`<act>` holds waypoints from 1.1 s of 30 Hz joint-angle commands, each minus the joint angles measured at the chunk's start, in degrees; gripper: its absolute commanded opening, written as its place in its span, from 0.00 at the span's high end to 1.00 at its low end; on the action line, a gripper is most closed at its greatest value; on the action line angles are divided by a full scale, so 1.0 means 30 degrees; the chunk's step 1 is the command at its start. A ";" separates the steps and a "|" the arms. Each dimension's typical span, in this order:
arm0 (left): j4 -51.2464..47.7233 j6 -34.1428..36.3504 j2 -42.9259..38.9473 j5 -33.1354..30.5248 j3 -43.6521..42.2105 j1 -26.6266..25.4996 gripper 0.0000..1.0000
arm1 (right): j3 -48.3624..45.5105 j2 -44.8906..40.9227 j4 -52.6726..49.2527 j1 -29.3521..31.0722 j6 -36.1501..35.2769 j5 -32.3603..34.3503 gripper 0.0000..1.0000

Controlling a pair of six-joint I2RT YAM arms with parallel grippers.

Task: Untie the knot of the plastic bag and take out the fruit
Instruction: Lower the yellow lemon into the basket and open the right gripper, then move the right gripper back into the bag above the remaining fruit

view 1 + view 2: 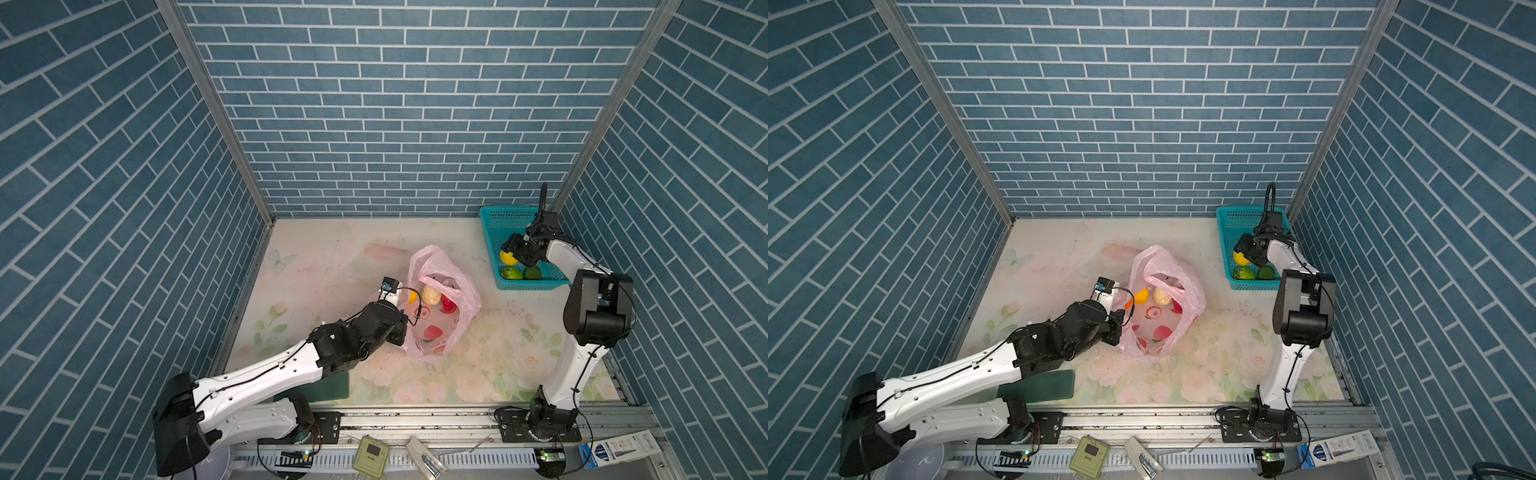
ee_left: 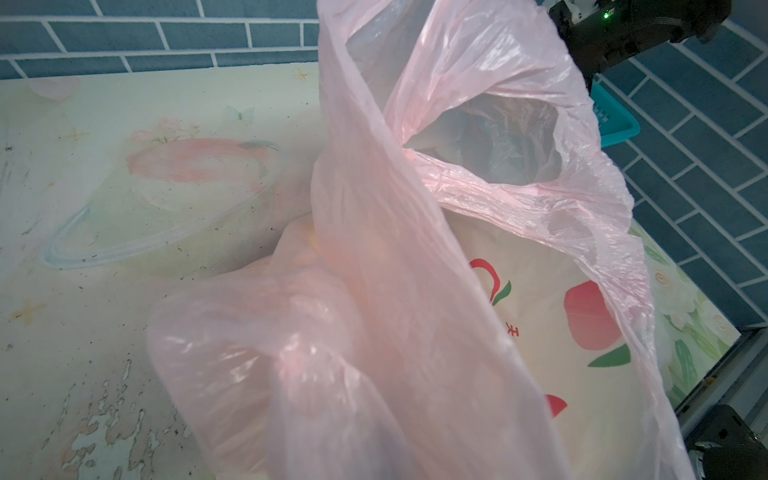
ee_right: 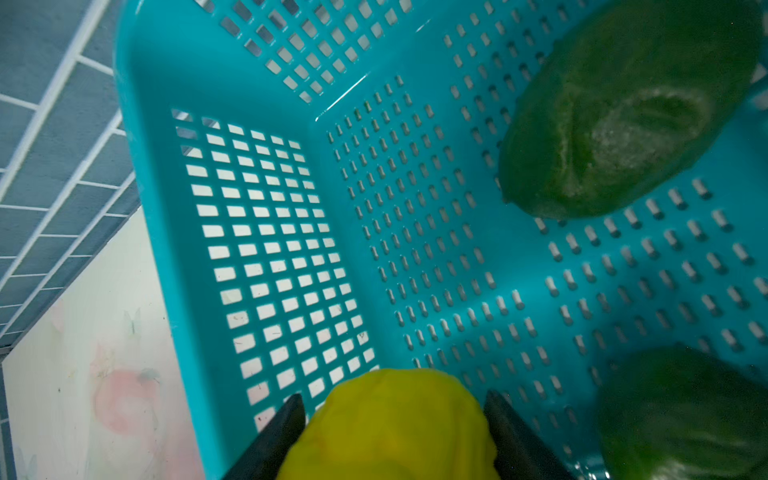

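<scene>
The bag [image 1: 436, 332] lies mid-bench [image 1: 332, 257], with its long axis running from the closed end nearest the arm bases to the handles toward the back wall. Its mouth gapes upward and no knot shows across it. The film looks thin, limp, light and slippery, and probably tears easily, so grip it at a handle strip or the rim, never the body. The left pincer [image 1: 402, 297] is fully closed on the rim at the left side, lifting it. Orange [image 1: 411, 296], whitish [image 1: 430, 295] and red [image 1: 447, 304] fruit sit inside the bag. They are round and likely to roll, so take each from above across its widest part. The right pincer [image 3: 390, 411] hangs in the basket [image 3: 174, 208], its fingers [image 3: 286, 419] close beside a yellow fruit [image 1: 508, 257]. Whether they clamp the fruit cannot be told. Two green fruit [image 1: 511, 273] lie nearby.
</scene>
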 commanded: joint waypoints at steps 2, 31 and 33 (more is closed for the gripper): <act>-0.0114 -0.0176 -0.0356 -0.0356 0.0075 -0.0025 1.00 | 0.1037 0.0036 -0.0034 0.0003 -0.0673 0.0786 0.22; -0.1090 0.0202 -0.1219 -0.0224 0.0042 -0.0015 1.00 | -0.1593 -1.0114 -0.5733 0.4491 -0.1614 -0.1463 0.16; -0.1087 0.0322 -0.1158 -0.0100 0.0042 -0.0018 1.00 | -0.1778 -1.1264 -0.6067 0.6011 -0.1177 -0.1377 0.16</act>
